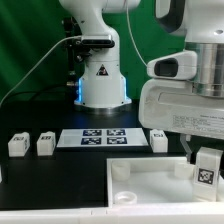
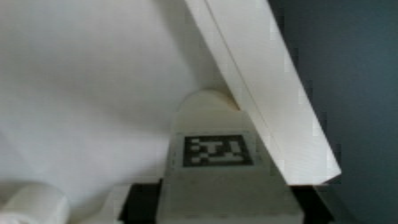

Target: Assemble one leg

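Observation:
My gripper (image 1: 204,158) is shut on a leg (image 1: 206,171), a small white block with a black-and-white tag, and holds it upright over the right end of the white tabletop (image 1: 150,185). In the wrist view the leg (image 2: 217,130) sits between my dark fingers (image 2: 146,203), tag facing the camera, above the tabletop's surface (image 2: 89,90) and beside its raised edge (image 2: 267,90). A round corner socket (image 2: 36,205) shows nearby. Three more legs stand on the table: two at the exterior view's left (image 1: 17,145) (image 1: 45,145) and one just right of the marker board.
The marker board (image 1: 100,137) lies flat in front of the robot's base (image 1: 100,85). A corner socket (image 1: 122,172) shows on the tabletop's near-left corner. Cables run along the dark table behind the left legs.

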`<state>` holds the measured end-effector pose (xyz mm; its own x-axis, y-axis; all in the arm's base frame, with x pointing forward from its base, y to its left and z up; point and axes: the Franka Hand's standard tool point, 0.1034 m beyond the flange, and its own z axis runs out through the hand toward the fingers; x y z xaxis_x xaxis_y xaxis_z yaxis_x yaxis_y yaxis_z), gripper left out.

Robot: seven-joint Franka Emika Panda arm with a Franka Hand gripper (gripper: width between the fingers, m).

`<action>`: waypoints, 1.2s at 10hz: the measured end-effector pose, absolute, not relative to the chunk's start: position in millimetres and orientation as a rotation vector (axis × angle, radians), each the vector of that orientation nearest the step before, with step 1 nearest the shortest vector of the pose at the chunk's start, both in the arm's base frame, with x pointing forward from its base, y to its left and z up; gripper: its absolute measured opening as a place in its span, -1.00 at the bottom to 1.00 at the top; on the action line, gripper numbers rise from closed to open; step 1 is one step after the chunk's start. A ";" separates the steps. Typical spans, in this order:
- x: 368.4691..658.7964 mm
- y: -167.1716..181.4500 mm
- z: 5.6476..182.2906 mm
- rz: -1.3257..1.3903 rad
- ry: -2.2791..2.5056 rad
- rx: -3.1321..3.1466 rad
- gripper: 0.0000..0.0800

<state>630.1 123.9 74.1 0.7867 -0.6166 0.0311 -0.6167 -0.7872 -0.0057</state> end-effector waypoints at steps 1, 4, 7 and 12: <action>631.2 122.1 73.1 0.046 -1.234 2.898 -0.27; 630.8 119.5 72.0 0.026 -1.926 2.565 -0.27; 630.0 124.3 71.2 0.017 -2.501 2.104 -0.27; 629.3 127.6 69.6 0.025 -2.436 2.194 0.33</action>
